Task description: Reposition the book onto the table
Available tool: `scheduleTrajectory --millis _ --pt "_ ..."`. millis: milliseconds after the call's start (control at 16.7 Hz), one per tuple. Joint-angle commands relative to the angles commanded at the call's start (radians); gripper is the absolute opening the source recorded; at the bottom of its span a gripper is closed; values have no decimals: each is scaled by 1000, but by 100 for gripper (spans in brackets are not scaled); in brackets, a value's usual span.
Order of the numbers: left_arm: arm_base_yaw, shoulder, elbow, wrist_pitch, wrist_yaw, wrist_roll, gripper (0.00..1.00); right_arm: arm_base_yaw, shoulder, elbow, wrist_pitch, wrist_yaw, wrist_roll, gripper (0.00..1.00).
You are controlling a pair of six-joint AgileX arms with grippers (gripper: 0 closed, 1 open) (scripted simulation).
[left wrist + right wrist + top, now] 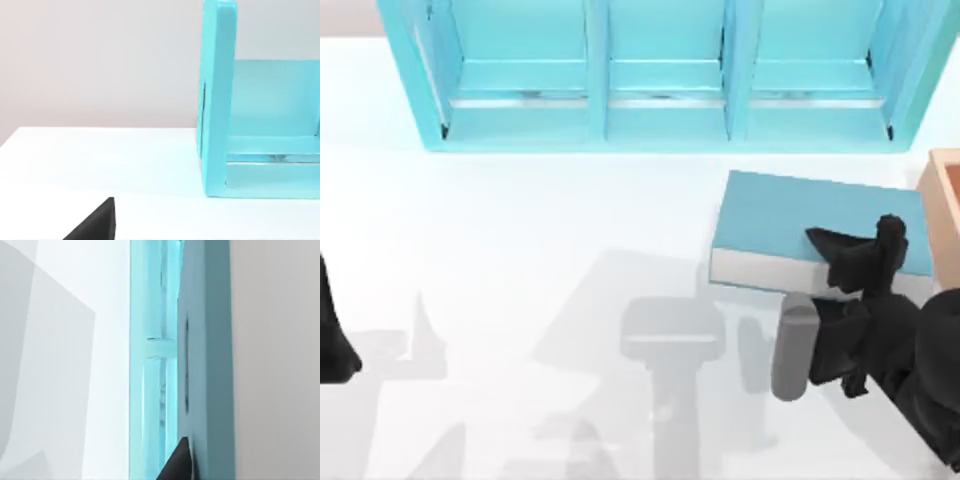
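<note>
White and glossy, the table (520,260) spreads under both arms in the top view, with grey arm shadows cast across its near half. At the right of that view the right gripper (850,255) is seen over the near right part of the book (790,220), one dark finger (830,240) reaching across the teal cover; the fingers are clamped on the book. The book lies flat directly beneath and beyond the gripper, its cover facing up and its white page edge (750,268) turned toward the near side, and it is held above the table. Just beyond the gripper's outer side, a tan wooden box (942,210) is seen close against the book's right end. Farther out from the gripper, past the book's far edge, the cyan shelf unit (660,75) stands along the back of the table, its three open compartments facing forward. In the right wrist view a teal surface (207,365) is seen close up, with a dark fingertip (179,462) against it. Well away from the working gripper, the left arm (335,340) is parked at the table's left edge; in the left wrist view a dark finger tip (95,225) is seen near the shelf unit's end wall (217,100)
</note>
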Motion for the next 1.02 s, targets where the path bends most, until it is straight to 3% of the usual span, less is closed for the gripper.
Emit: scheduleTrajectory --millis 420,1020 --pt "0 0 0 0 0 0 100 0 4 -5 10 3 1 0" --pt "0 0 0 0 0 0 100 -1 211 -48 254 5 3 0"
